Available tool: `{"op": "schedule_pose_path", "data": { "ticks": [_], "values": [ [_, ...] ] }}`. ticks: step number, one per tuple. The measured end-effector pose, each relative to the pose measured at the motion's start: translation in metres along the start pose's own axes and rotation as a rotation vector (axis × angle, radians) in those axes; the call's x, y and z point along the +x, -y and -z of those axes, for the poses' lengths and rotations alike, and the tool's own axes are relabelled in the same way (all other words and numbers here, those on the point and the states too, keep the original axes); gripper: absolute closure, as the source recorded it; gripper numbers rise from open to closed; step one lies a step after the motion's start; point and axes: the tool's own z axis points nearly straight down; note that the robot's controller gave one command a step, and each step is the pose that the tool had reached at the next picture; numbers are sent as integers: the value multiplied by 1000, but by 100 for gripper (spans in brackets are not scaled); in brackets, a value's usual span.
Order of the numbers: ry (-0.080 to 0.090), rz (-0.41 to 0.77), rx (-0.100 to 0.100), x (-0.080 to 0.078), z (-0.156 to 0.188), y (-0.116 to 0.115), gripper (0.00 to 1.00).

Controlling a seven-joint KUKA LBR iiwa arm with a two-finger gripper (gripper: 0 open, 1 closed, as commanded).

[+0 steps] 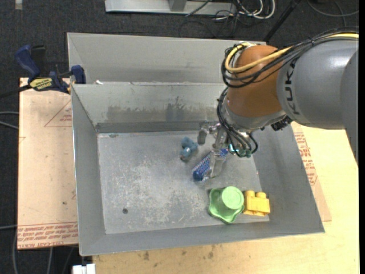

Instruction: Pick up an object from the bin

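Note:
My gripper (210,153) hangs low over the middle right of the bin, under the orange wrist cover. Its two metal fingers stand apart, so it is open, and nothing sits between them. A blue ridged brush-like piece (200,169) lies on the floor right beside the lower fingertip (217,165), touching it or nearly so. A small blue lump (187,149) rests just left of the upper finger (203,136). A green cup (224,204) lies on its side toward the front, below the gripper.
A yellow toy block (257,203) lies against the green cup's right side near the bin's front right wall. The arm and its cables reach in from the right above that corner.

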Motion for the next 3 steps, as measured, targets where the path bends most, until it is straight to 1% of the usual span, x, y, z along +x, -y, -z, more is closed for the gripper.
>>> {"op": "schedule_pose_path", "data": {
  "ticks": [1,2,3],
  "values": [
    [12,75,2,7,-57,39,0],
    [9,77,-2,7,-59,37,100],
    [15,119,2,16,87,53,100]
  ]
}}
